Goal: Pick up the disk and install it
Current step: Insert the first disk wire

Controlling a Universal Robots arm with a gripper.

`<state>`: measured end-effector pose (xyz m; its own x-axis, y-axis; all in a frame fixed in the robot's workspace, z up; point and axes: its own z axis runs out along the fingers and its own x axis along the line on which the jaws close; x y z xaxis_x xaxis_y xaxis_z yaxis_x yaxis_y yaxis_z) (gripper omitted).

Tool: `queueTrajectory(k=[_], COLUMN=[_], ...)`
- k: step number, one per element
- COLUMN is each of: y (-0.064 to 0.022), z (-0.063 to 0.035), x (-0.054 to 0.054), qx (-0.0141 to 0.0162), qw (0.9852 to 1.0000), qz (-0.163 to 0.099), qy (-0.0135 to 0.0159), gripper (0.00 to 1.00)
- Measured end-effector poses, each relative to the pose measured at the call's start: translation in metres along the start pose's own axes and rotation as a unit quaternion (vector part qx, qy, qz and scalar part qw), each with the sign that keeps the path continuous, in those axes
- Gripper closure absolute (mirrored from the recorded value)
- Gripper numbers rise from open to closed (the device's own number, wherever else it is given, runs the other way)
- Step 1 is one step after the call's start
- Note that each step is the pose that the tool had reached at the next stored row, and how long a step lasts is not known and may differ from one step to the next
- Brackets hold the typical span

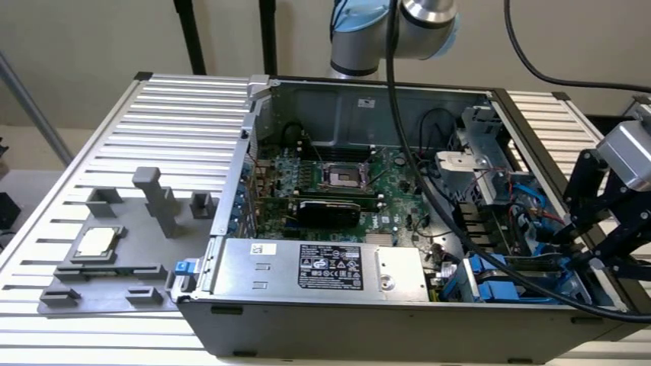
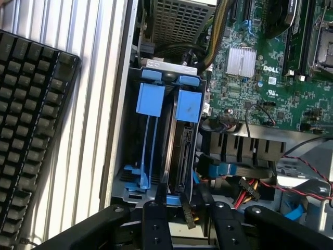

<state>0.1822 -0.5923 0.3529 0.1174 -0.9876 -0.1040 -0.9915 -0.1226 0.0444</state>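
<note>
The disk (image 2: 180, 151) stands on edge in the drive cage (image 2: 120, 156) of the open computer case, with its blue carrier tab (image 2: 188, 104) at the far end. My gripper (image 2: 183, 195) hangs over the near end of the disk, one black finger (image 2: 160, 200) on each side of its edge. The jaws are partly closed, close to the disk's two faces. In the exterior view the gripper (image 1: 590, 255) reaches down into the case's corner at that view's lower right, above the blue drive cage (image 1: 504, 288).
A second blue carrier (image 2: 150, 99) sits in the neighbouring slot. Red, yellow and blue cables (image 2: 244, 188) lie beside the cage, next to the motherboard (image 2: 270, 67). A black keyboard (image 2: 31, 130) lies outside the case. The power-supply box (image 1: 310, 267) and a CPU chip (image 1: 97, 242) are in the exterior view.
</note>
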Motion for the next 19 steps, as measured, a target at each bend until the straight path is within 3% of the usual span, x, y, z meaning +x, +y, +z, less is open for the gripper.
queueTrajectory(k=[6, 8, 10, 11, 19], y=[0.0003, 0.0004, 0.0005, 0.0006, 0.0015], z=[-0.0037, -0.0037, -0.0037, -0.0037, -0.0025], x=[0.0010, 0.0017, 0.0024, 0.0031, 0.0051], qx=[-0.0002, -0.0004, -0.0006, -0.0007, -0.0016], qw=[1.0000, 1.0000, 1.0000, 1.0000, 0.9998], qz=[-0.004, -0.006, -0.008, -0.010, -0.019], qy=[-0.0018, -0.0020, -0.0022, -0.0021, -0.0030], gripper=[0.64, 0.73, 0.73, 0.80, 0.80])
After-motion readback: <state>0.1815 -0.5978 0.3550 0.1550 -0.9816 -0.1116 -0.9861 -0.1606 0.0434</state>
